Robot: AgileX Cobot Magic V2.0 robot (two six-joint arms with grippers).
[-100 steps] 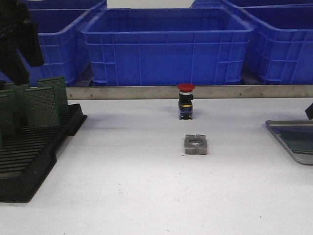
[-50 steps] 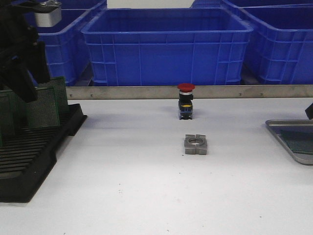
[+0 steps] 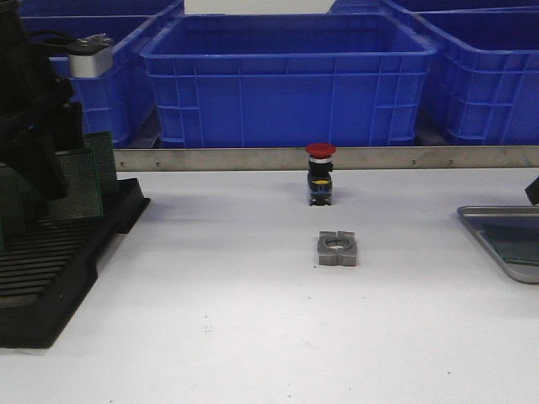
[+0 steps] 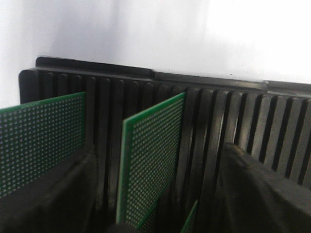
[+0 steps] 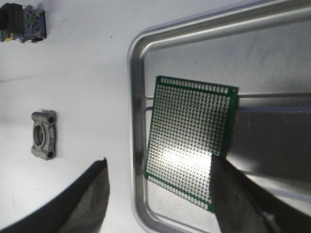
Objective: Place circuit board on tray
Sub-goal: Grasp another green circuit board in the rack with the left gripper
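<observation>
Several green perforated circuit boards (image 3: 84, 181) stand upright in the slots of a black rack (image 3: 50, 269) at the left. My left gripper (image 4: 155, 194) is open low over the rack, one finger on each side of a standing board (image 4: 153, 155); I cannot tell whether they touch it. The silver-grey tray (image 3: 505, 244) lies at the right edge of the table. In the right wrist view one circuit board (image 5: 192, 141) lies flat in the tray (image 5: 141, 97). My right gripper (image 5: 160, 199) is open and empty above the tray's corner.
A red-capped push-button switch (image 3: 320, 172) stands mid-table, with a grey metal clamp block (image 3: 337, 248) just in front of it. Big blue bins (image 3: 286, 76) line the back behind a metal rail. A second board (image 4: 39, 136) stands in a slot beside the straddled one.
My left arm has come down and a little to the right over the rack, so its fingers now straddle a standing board. The right arm and tray have not moved.
</observation>
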